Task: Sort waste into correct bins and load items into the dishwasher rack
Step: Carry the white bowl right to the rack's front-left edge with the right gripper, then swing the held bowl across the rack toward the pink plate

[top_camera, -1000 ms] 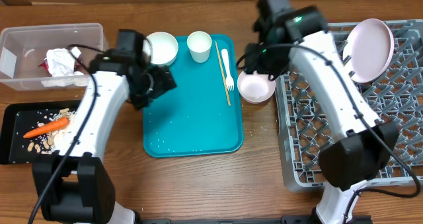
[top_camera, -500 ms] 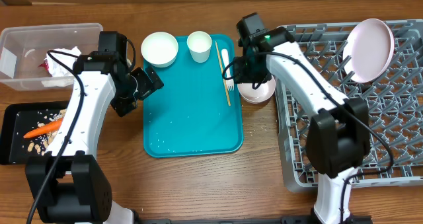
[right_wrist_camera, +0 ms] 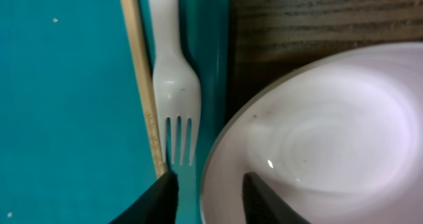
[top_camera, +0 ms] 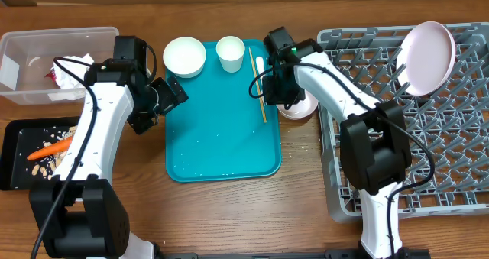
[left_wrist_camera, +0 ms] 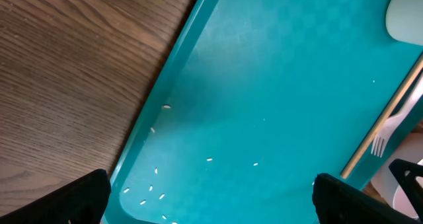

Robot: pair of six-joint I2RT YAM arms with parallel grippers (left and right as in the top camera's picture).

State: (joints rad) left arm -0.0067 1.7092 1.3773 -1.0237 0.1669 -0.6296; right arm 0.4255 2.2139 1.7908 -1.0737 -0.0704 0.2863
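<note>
One rim matters: jaws of my right gripper (right_wrist_camera: pixel 210 199) sit partly spread astride the tray-side edge of the bowl (right_wrist_camera: pixel 317 138), on the table (top_camera: pixel 229 213) between teal tray (top_camera: pixel 221 137) and rack (top_camera: pixel 458 137); left gripper (left_wrist_camera: pixel 211 204) gapes empty, farther off.

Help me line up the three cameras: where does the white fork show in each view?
Overhead: the fork lies along the right edge of the teal tray, upper part.
Left wrist: the fork is at the far right edge, tines pointing down-left.
Right wrist: the fork is left of centre, tines down, beside the white bowl.
Shared landmark: the chopstick lying alongside the fork.
</note>
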